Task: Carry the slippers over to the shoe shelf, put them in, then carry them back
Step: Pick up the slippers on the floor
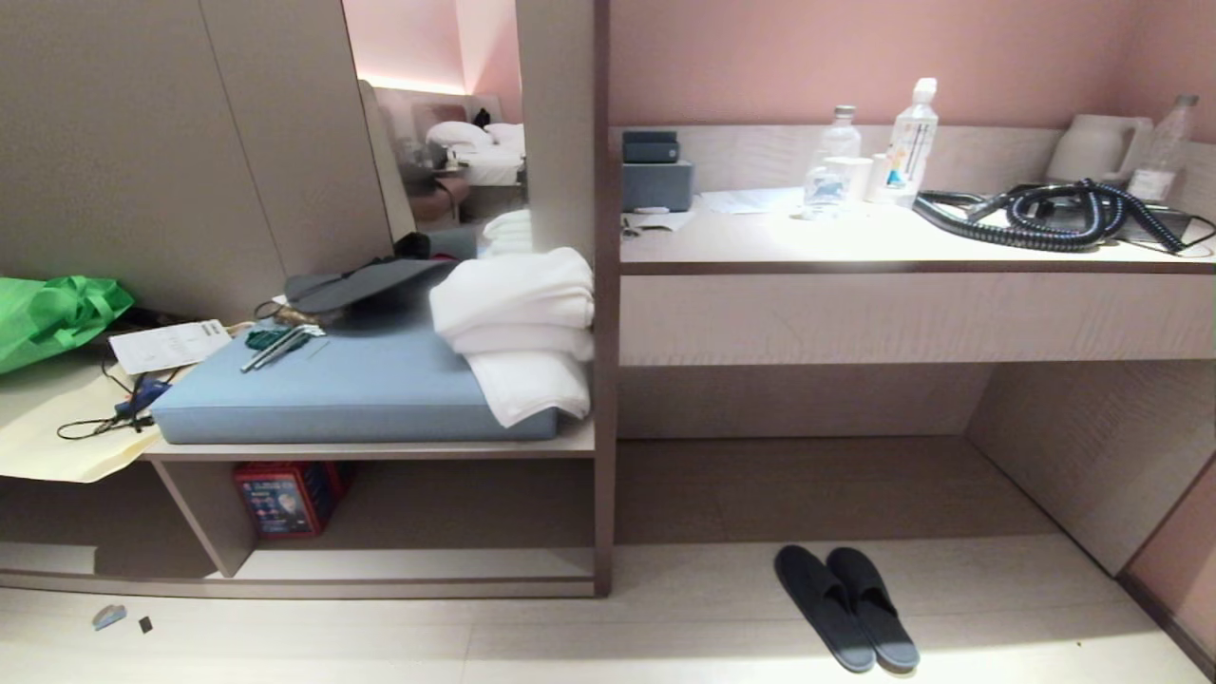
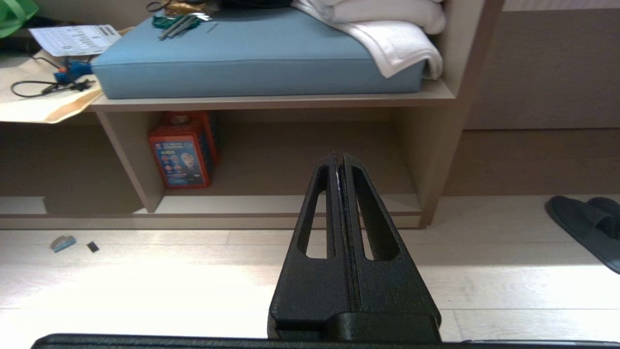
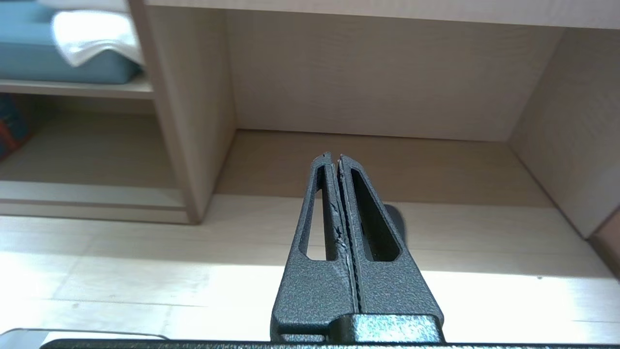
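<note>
While the slippers (image 1: pixel 845 608) lie side by side and touching on the pale floor in front of the desk recess, I have both arms moving, the left gripper (image 2: pixel 339 157) and right gripper (image 3: pixel 332 157) pressed shut on nothing. Soft fabric could fold out of a pinch, I judge, or one slipper could drop on the way to the shoe shelf (image 1: pixel 418 565) at left.

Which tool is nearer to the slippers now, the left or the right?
Right. The right tool points straight at the slippers, partly hiding them. From the left tool, they lie off to the side, to the right of the shoe shelf.
</note>
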Robot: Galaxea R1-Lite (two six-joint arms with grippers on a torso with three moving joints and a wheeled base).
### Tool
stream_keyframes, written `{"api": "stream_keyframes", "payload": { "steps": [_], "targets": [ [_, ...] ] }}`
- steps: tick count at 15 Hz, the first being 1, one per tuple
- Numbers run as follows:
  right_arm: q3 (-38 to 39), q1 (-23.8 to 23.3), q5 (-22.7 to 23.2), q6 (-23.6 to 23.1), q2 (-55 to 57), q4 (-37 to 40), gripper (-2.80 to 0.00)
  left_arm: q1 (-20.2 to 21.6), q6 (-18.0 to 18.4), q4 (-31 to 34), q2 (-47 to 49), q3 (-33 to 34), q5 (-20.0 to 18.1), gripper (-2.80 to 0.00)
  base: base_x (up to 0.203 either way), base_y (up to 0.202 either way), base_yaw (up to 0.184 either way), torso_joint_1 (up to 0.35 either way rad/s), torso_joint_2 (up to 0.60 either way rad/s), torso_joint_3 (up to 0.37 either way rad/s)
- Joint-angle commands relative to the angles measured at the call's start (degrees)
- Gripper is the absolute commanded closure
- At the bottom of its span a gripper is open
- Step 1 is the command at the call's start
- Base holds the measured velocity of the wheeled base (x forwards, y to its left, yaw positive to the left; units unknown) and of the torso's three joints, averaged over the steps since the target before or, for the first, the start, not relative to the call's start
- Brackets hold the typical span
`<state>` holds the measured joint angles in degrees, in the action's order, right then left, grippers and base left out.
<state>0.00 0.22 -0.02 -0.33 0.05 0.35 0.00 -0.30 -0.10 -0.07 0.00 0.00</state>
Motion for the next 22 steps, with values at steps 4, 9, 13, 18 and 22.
{"api": "stream_keyframes", "payload": {
  "steps": [4,9,13,18,22],
  "targets": [
    [0.0,0.04,0.02,-0.02,0.04,0.0,0.0,0.0,-0.02,0.01,0.07,0.0,0.0,0.0,0.0,-0.198,0.002,0.004,0.0,0.004],
    [0.0,0.04,0.02,-0.02,0.04,0.0,0.0,0.0,-0.05,0.01,-0.01,0.0,0.0,0.0,0.0,-0.194,0.002,0.003,0.0,0.003],
    [0.0,0.04,-0.06,-0.02,0.04,0.0,0.0,0.0,0.04,0.01,-0.01,0.0,-0.09,0.0,0.0,-0.16,0.003,0.001,0.0,0.002],
    [0.0,0.04,-0.06,-0.11,0.04,0.0,0.0,0.0,0.13,0.01,-0.01,0.0,0.0,0.0,0.0,0.0,0.0,0.0,0.0,0.0],
    [0.0,0.04,-0.01,-0.11,0.04,0.0,0.0,0.0,0.04,0.01,0.07,0.0,0.0,0.0,0.0,0.0,0.0,0.003,0.0,-0.072]
  ]
}}
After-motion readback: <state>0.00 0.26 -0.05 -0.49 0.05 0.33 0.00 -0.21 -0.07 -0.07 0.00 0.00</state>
